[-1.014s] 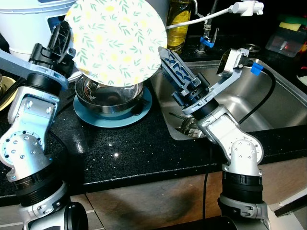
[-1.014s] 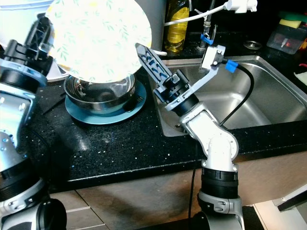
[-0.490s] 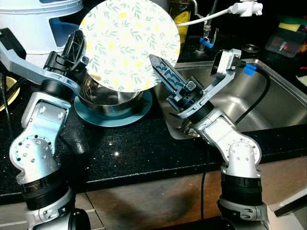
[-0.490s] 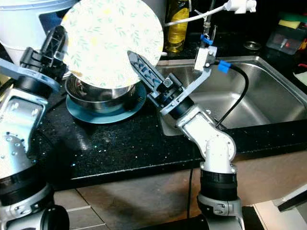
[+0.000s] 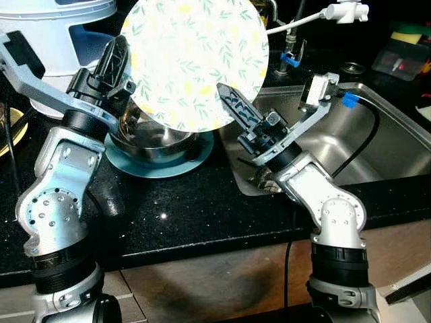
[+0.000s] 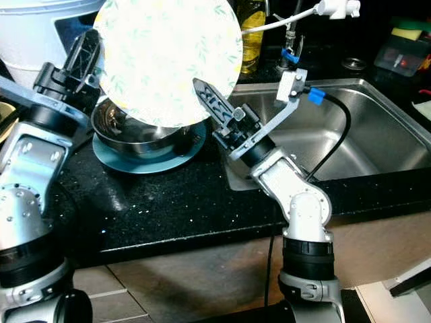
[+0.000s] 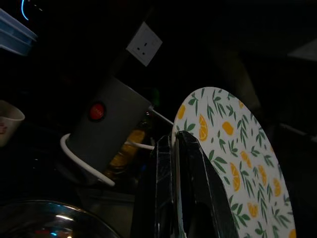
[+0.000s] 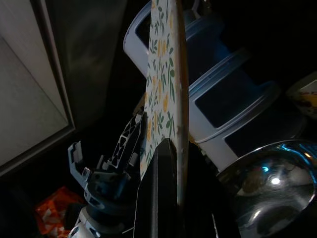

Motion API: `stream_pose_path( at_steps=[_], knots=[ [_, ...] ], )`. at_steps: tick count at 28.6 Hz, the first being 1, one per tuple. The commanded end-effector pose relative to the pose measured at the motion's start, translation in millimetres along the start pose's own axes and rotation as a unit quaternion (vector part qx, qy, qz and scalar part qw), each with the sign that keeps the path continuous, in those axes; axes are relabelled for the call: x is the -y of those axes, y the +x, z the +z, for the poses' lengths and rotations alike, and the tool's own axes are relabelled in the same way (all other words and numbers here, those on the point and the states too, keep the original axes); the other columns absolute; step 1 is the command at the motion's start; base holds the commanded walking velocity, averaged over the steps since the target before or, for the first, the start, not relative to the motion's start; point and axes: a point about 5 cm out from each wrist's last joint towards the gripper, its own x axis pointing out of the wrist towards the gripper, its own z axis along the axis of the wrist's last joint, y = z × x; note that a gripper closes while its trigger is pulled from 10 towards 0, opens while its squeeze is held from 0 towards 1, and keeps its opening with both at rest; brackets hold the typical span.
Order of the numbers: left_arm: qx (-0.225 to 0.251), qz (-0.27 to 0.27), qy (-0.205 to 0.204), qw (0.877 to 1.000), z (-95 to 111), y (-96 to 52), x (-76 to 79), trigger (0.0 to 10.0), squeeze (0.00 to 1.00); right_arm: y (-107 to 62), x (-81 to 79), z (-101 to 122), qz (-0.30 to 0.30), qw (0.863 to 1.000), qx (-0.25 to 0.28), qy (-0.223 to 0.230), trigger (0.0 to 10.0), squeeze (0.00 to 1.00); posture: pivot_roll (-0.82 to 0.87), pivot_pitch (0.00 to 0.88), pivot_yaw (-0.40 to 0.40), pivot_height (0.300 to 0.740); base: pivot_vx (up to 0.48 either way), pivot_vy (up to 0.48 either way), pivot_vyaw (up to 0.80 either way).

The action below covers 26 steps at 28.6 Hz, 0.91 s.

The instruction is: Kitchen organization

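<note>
A round plate (image 5: pixel 195 60) printed with lemons and green leaves is held upright above the counter. My left gripper (image 5: pixel 124 57) is shut on its left rim; the left wrist view has the plate (image 7: pixel 237 163) pinched between the fingers (image 7: pixel 190 188). My right gripper (image 5: pixel 225 94) straddles the lower right rim, one ribbed finger in front of the patterned face. The right wrist view shows the plate's edge (image 8: pixel 161 84) running down between its two closely set fingers. Under the plate, a steel bowl (image 5: pixel 151 134) sits on a blue plate (image 5: pixel 161 165).
The steel sink (image 5: pixel 377 141) lies to the right, with a tap (image 5: pixel 291 50) and a white sprayer hose (image 5: pixel 343 11) behind it. An oil bottle (image 6: pixel 250 33) stands at the back. A white and blue container (image 5: pixel 54 27) is at the back left. Black countertop (image 5: pixel 168 208) lies in front.
The left gripper has carried the plate to the right. The right gripper has hardly moved and has its fingers around the plate's rim.
</note>
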Motion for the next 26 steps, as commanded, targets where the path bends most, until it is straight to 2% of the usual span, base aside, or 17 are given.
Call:
stream_pose_path(
  at_steps=[1, 2, 3, 8, 10, 11, 15, 16, 17, 20, 21, 22, 24, 25, 26],
  knots=[
    [-0.017, 0.003, 0.01, 1.0, -6, -1.8, -1.2, 8.3, 0.0, 3.7, -4.3, 6, 0.009, 1.0, 0.012, -0.015, 0.0, 0.0, 0.01, 0.205, -0.022, 0.74, 0.0, 0.0, 0.0],
    [-0.016, -0.001, 0.013, 1.0, -7, -1.3, -1.0, 10.0, 0.87, 3.4, -3.7, 7, 0.007, 1.0, 0.014, -0.016, 0.0, 0.0, 0.01, 0.206, -0.02, 0.74, 0.0, 0.0, 0.0],
    [-0.018, -0.004, 0.012, 1.0, -8, -1.1, -0.8, 10.0, 1.0, 2.9, -2.9, 8, 0.004, 1.0, 0.016, -0.018, 0.0, 0.0, 0.01, 0.206, -0.019, 0.74, 0.0, 0.0, 0.0],
    [-0.015, 0.006, 0.021, 1.0, -11, 0.3, -3.2, 10.0, 1.0, 1.2, 0.3, 12, -0.009, 0.999, 0.021, -0.03, 0.0, 0.0, 0.0, 0.207, -0.013, 0.74, 0.0, 0.0, 0.0],
    [0.003, 0.015, 0.003, 1.0, -9, 2.7, -4.6, 10.0, 1.0, -0.5, 5.6, 19, -0.027, 0.998, 0.043, -0.033, 0.0, 0.0, 0.0, 0.209, -0.011, 0.74, 0.0, 0.0, 0.0],
    [0.015, 0.019, -0.016, 1.0, -7, 3.7, -4.8, 10.0, 0.0, -1.3, 7.1, 22, -0.032, 0.997, 0.051, -0.037, 0.0, 0.0, 0.0, 0.211, -0.009, 0.74, 0.0, 0.0, 0.0],
    [0.032, 0.016, -0.044, 0.998, -4, 5.1, -3.9, 10.0, 0.0, -2.3, 8.9, 27, -0.039, 0.996, 0.061, -0.046, 0.0, 0.0, 0.0, 0.212, -0.003, 0.74, 0.0, 0.0, 0.0],
    [0.051, -0.001, -0.074, 0.996, 2, 6.9, 0.0, 10.0, 0.0, -5.7, 14.1, 41, -0.061, 0.992, 0.085, -0.069, 0.0, 0.0, -0.01, 0.21, 0.002, 0.74, 0.0, 0.0, 0.0],
    [0.051, -0.001, -0.074, 0.996, 2, 6.9, 0.0, 10.0, 0.0, -5.7, 14.1, 41, -0.061, 0.992, 0.085, -0.069, 0.0, 0.0, -0.01, 0.21, 0.002, 0.74, 0.0, 0.0, 0.0],
    [0.061, -0.013, -0.081, 0.995, 4, 7.8, 2.7, 10.0, 0.0, -15.2, 18.3, 69, -0.081, 0.982, 0.138, -0.095, 0.0, 0.0, -0.01, 0.207, 0.011, 0.74, 0.0, 0.0, 0.0],
    [0.061, -0.013, -0.081, 0.995, 4, 7.8, 2.7, 10.0, 0.0, -15.2, 18.3, 69, -0.081, 0.982, 0.138, -0.095, 0.0, 0.0, -0.01, 0.207, 0.011, 0.74, 0.0, 0.0, 0.0],
    [0.054, -0.022, -0.076, 0.995, 3, 8.1, 4.1, 10.0, 0.0, -19.7, 19.1, 78, -0.086, 0.979, 0.149, -0.107, 0.0, 0.0, -0.01, 0.207, 0.011, 0.74, 0.0, 0.0, 0.0],
    [0.006, -0.063, -0.036, 0.997, -7, 9.4, 14.9, 10.0, 0.0, -29.4, 22.3, 92, -0.111, 0.969, 0.144, -0.165, 0.0, 0.0, -0.01, 0.202, 0.009, 0.74, 0.0, 0.0, 0.0],
    [-0.071, -0.097, 0.036, 0.992, -28, 9.8, 24.8, 10.0, 0.0, -35.6, 26.5, 97, -0.132, 0.959, 0.116, -0.224, 0.0, 0.0, -0.01, 0.208, 0.008, 0.74, 0.0, 0.0, 0.0],
    [-0.071, -0.097, 0.036, 0.992, -28, 9.8, 24.8, 10.0, 0.0, -35.6, 26.5, 97, -0.132, 0.959, 0.116, -0.224, 0.0, 0.0, -0.01, 0.208, 0.008, 0.74, 0.0, 0.0, 0.0]
  ],
)
